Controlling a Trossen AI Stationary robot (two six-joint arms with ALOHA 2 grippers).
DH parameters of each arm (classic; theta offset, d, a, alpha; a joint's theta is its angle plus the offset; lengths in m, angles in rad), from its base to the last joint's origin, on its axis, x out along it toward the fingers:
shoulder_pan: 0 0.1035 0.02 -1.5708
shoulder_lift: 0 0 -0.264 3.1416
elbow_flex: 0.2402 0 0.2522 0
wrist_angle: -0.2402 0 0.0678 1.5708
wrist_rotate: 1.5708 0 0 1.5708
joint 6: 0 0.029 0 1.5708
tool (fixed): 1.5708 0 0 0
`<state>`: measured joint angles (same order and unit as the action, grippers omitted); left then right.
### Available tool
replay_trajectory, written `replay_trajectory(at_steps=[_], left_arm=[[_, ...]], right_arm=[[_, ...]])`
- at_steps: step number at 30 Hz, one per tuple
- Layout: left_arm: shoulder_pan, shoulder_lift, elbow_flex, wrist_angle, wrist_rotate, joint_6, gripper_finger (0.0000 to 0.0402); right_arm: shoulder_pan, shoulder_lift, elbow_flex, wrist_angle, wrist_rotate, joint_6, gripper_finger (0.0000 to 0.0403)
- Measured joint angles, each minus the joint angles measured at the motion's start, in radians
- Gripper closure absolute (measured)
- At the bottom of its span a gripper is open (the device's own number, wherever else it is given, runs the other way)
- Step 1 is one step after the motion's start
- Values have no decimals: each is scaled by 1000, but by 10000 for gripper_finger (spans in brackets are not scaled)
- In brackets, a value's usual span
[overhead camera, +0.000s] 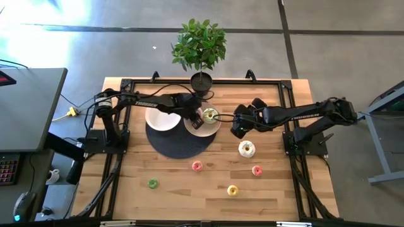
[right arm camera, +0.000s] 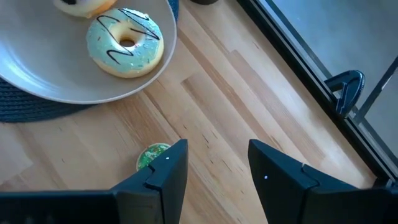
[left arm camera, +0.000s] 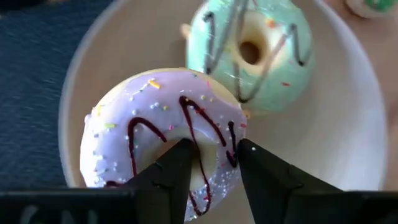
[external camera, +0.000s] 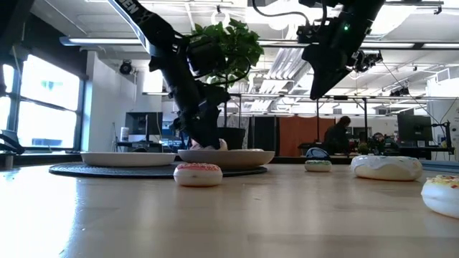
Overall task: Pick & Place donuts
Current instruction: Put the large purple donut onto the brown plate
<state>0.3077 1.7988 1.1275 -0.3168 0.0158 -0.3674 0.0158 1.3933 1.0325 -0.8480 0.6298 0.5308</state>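
The pink donut (left arm camera: 163, 134), nearest the left wrist camera, lies on the plate (left arm camera: 348, 124) beside the green donut (left arm camera: 252, 53), its ring wall pinched by the left hand (left arm camera: 208, 163); it seems light, stiff and slippery, while the right hand (right arm camera: 214, 165) hovers open above the bench (right arm camera: 249, 93).

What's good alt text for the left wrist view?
The left gripper pinches the rim of a pale pink donut with dark drizzle on a round plate, one finger in its hole. A pale green donut lies touching it on the same plate.
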Motion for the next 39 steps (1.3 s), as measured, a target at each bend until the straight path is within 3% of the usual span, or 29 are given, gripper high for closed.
replay_trajectory(at_steps=[6,12,18,22,26,32,39], left_arm=[[-2,-7,43,-37,46,-7,275],[-22,-8,125,-60,46,34,275],[-47,-8,157,-114,30,57,275],[-55,-8,157,-162,-11,57,275],[-61,-8,157,-154,-29,59,275],[-64,-8,156,-127,-28,59,275],[-74,-8,156,-84,-22,59,275]], right_arm=[[-2,0,0,23,11,-6,237],[-17,29,0,293,53,-150,238],[-59,100,-81,608,-178,-354,238],[-118,97,-153,850,-289,-402,238],[-188,105,-238,1048,-431,-378,238],[-286,141,-373,1321,-516,-322,238],[-316,283,-400,1546,-621,-243,238]])
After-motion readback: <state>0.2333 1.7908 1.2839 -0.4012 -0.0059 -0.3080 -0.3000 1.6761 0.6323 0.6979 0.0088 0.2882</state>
